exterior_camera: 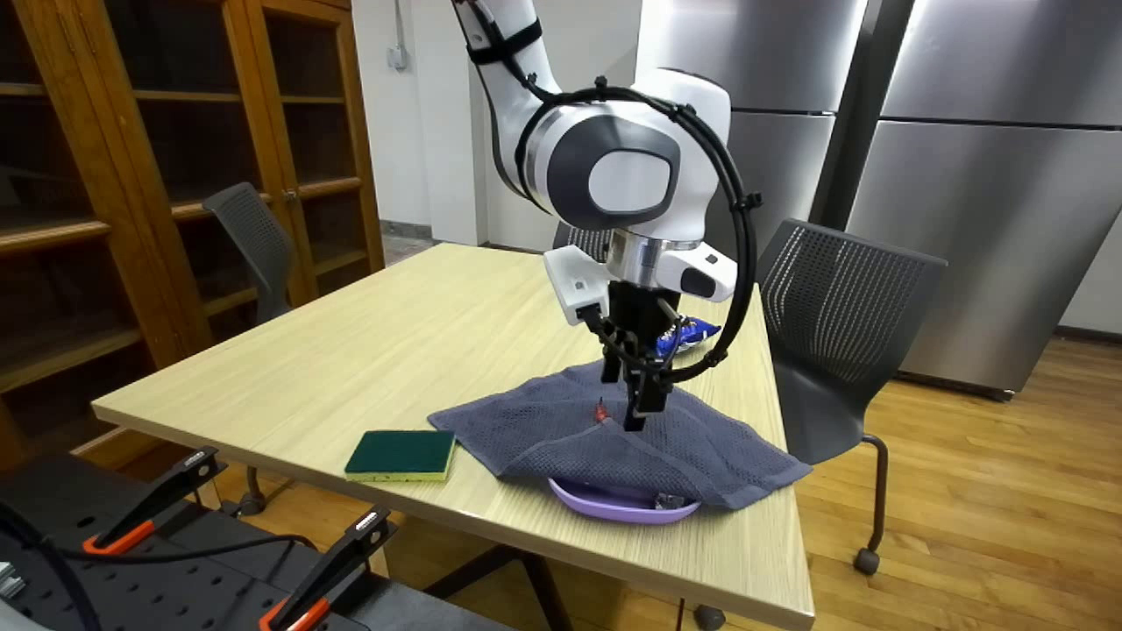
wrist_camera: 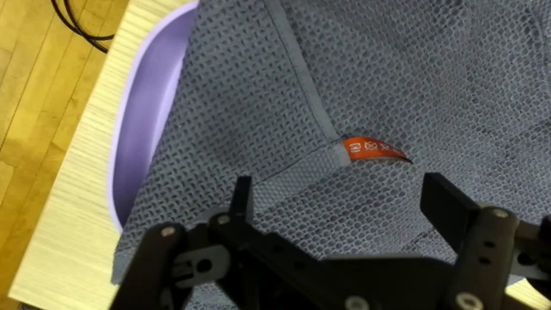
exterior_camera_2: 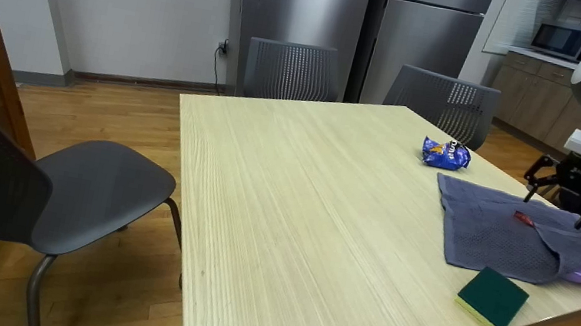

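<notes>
Glossy wht, rounded Panda arm (exterior_camera: 701,166) w/ smooth dk-gry trim (exterior_camera: 568,180) around a wht oval joint cap (exterior_camera: 629,181), & shiny silver metal collar (exterior_camera: 633,257). Thick blk cable bundle (exterior_camera: 747,254) loops off it, cinched by stubby-tailed blk zip ties (exterior_camera: 747,202), plus a wide blk strap (exterior_camera: 504,44) wrapped higher up the arm. Matte blk multi-link Robotiq gripper (wrist_camera: 339,196): blocky flat-sided fingertips (wrist_camera: 447,206), rnd silver-gry screws (wrist_camera: 469,300), sm dk pinholes (wrist_camera: 489,244), gry metal bracket (wrist_camera: 219,260).
</notes>
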Robot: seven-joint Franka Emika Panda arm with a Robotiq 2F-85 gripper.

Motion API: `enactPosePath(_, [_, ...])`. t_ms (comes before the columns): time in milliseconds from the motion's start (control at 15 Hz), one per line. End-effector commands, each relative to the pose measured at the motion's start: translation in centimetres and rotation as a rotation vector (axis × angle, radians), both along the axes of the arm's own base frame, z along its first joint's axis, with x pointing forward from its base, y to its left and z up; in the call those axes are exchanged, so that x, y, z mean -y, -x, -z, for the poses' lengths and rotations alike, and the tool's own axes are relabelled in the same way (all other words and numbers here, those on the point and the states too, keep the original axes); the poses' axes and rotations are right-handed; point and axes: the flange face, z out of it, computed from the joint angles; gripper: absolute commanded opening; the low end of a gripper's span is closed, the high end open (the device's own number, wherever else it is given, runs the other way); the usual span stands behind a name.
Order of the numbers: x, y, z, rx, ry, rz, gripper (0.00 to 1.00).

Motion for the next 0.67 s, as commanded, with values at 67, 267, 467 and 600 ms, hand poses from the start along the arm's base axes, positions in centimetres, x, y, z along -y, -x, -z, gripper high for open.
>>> enactPosePath(67, [-0.3,-0.9,0.2,-0.004,-0.051,-0.024,1.0])
enactPosePath(267, [-0.5,-1.1,0.6,-0.008,-0.062,-0.029,1.0])
enactPosePath(467, [-0.4,-1.3,0.9,-0.004,-0.066,-0.028,1.0])
enactPosePath(600, [-0.4,-1.6,1.1,-0.001,-0.068,-0.029,1.0])
